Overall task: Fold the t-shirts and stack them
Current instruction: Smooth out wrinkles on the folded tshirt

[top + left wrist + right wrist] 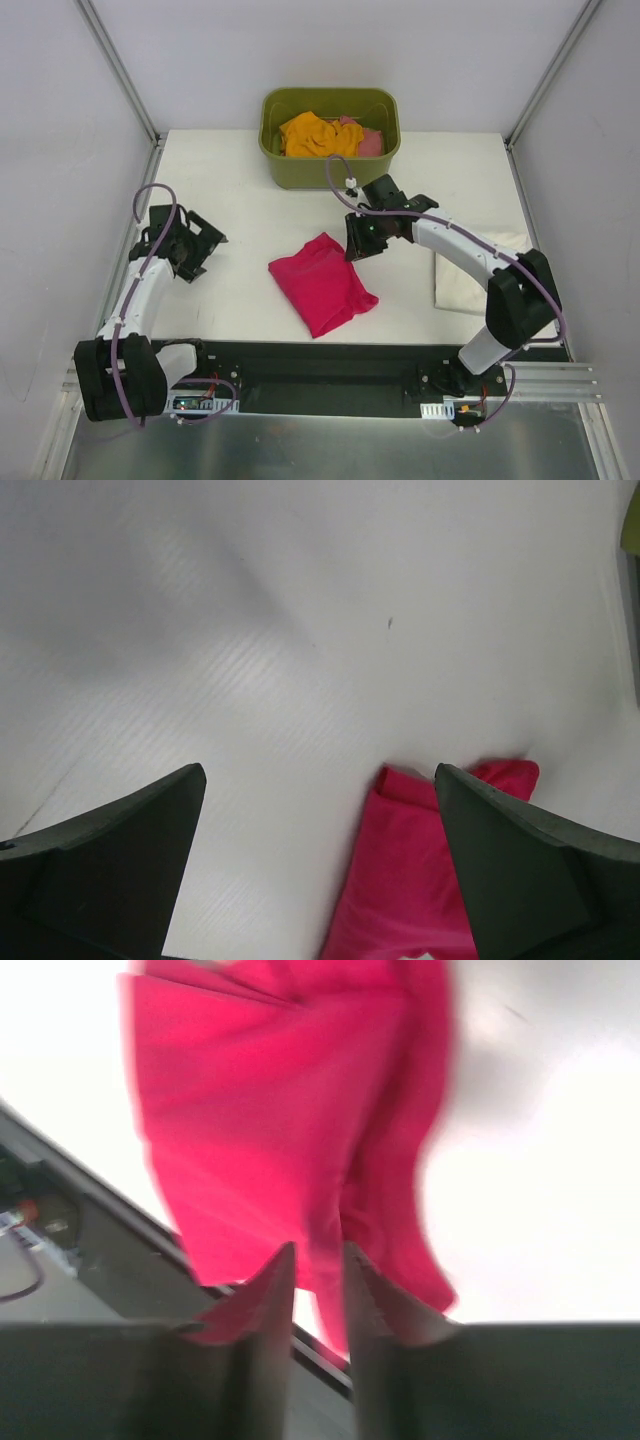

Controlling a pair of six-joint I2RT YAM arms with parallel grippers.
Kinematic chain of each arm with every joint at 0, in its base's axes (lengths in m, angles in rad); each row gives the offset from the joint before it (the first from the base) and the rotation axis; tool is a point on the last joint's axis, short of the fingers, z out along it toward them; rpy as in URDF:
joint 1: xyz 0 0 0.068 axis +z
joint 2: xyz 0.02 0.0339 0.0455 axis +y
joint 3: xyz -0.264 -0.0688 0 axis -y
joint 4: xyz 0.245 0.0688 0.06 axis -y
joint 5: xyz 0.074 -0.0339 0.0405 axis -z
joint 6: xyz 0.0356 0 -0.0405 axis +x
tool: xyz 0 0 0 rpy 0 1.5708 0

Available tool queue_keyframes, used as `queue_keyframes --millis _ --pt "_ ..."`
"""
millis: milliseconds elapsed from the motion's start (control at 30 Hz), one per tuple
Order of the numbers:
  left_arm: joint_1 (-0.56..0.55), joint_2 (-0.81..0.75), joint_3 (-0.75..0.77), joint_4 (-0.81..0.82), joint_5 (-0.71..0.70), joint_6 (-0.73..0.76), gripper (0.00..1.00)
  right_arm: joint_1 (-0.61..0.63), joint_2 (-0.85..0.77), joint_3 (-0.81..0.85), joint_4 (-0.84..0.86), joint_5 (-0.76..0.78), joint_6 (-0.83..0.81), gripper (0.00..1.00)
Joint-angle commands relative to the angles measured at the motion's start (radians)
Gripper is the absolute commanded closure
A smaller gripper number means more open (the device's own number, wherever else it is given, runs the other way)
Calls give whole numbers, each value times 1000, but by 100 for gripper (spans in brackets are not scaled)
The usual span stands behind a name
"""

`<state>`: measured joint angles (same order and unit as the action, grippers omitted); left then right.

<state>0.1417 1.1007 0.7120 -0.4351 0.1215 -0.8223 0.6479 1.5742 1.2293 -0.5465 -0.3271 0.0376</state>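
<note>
Top external view: the crimson-pink t-shirt (322,283) lies folded near the middle of the bench (250,200). The cream-white t-shirt (460,290) lies flat at the right edge, partly under the right arm. The orange t-shirt (315,133) and the salmon-pink t-shirt (371,142) sit bunched in the olive tub (275,160) at the far side. The left end effector (318,770) hangs over bare bench, fingers wide apart. The right end effector (318,1252) is at the crimson shirt's far right corner with its fingers nearly together. The blurred wrist view does not show whether cloth is pinched.
</note>
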Motion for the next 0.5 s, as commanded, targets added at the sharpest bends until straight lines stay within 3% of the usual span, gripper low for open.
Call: queue_keyframes --millis 0,67,167,200,267,400,467 --pt "-94 22 69 22 30 23 1 -40 55 10 -131 118 22 53" --pt "-164 50 93 22 41 35 1 -42 61 33 -179 196 19 47" --pt "-241 97 125 36 96 57 1 -40 32 45 -184 200 12 44" --pt "-255 109 132 42 118 61 1 -40 3 33 -178 185 12 39" --pt "-302 140 138 62 179 68 1 -36 -35 7 -135 95 11 33" --pt "-373 189 135 157 307 65 1 -14 -129 -105 8 -137 36 3" --pt "-396 221 133 193 355 51 1 19 -172 -175 99 -220 77 3"
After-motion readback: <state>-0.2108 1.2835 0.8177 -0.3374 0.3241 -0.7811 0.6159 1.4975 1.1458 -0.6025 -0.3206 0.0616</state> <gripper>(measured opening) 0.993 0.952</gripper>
